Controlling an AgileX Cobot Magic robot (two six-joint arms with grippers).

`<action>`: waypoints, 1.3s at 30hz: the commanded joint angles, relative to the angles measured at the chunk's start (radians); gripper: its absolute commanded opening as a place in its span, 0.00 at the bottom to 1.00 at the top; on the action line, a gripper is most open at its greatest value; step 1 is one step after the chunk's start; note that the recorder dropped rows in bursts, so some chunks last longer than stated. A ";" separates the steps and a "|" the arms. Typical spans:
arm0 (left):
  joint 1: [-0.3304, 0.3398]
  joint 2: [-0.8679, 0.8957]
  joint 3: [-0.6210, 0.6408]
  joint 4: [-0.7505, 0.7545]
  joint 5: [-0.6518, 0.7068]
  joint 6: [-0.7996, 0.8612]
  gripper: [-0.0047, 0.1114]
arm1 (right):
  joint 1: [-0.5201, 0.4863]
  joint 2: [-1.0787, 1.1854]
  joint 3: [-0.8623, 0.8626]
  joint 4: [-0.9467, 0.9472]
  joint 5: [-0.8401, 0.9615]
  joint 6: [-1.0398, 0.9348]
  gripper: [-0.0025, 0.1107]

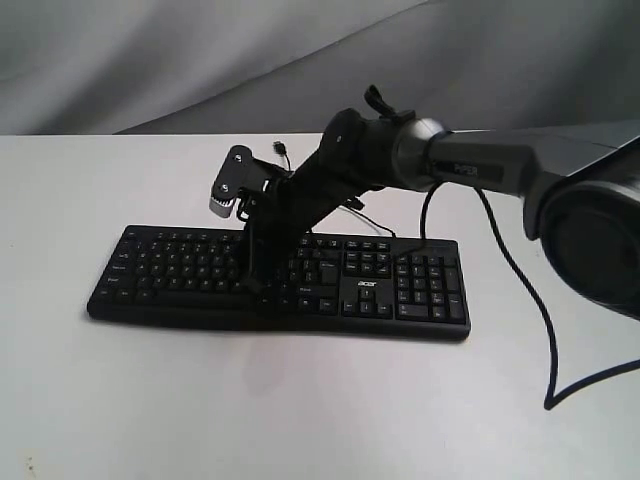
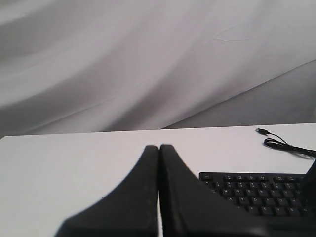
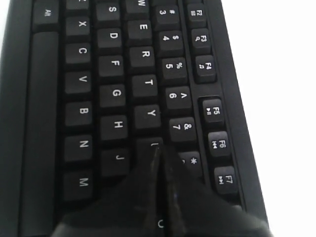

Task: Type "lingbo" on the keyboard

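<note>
Your right hand (image 3: pixel 157 150), pinched closed, sat past Y on the keyboard (image 3: pixel 114 94); drift toward nine o'clock could have hit the wrong key. Left hand (image 2: pixel 159 148) closed too.

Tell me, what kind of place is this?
Probably a robot lab or test bench, not a home. A robot arm reaches down to a black keyboard on a plain white table, with grey cloth hung behind.

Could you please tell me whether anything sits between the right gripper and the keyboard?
Nothing visible does: the right gripper, shut, has its tip at the keyboard, on the keys just past Y.
</note>
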 commanded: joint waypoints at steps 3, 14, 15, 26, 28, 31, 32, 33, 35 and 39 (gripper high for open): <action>-0.007 -0.005 0.005 0.000 -0.009 -0.002 0.04 | 0.021 -0.042 -0.002 0.027 0.043 0.000 0.02; -0.007 -0.005 0.005 0.000 -0.009 -0.002 0.04 | 0.072 -0.027 -0.002 0.004 0.070 -0.006 0.02; -0.007 -0.005 0.005 0.000 -0.009 -0.002 0.04 | 0.072 -0.027 -0.002 0.004 0.070 -0.006 0.02; -0.007 -0.005 0.005 0.000 -0.009 -0.002 0.04 | 0.072 -0.014 -0.002 -0.018 0.057 0.002 0.02; -0.007 -0.005 0.005 0.000 -0.009 -0.002 0.04 | 0.072 -0.014 -0.002 -0.018 0.057 0.002 0.02; -0.007 -0.005 0.005 0.000 -0.009 -0.002 0.04 | 0.072 -0.014 -0.002 -0.018 0.055 0.002 0.02; -0.007 -0.005 0.005 0.000 -0.009 -0.002 0.04 | 0.072 -0.014 -0.002 -0.018 0.053 0.002 0.02; -0.007 -0.005 0.005 0.000 -0.009 -0.002 0.04 | 0.072 -0.014 -0.002 -0.018 0.051 0.002 0.02; -0.007 -0.005 0.005 0.000 -0.009 -0.002 0.04 | 0.072 -0.012 -0.002 -0.018 0.049 0.002 0.02; -0.007 -0.005 0.005 0.000 -0.009 -0.002 0.04 | 0.072 0.012 -0.002 -0.018 0.041 0.000 0.02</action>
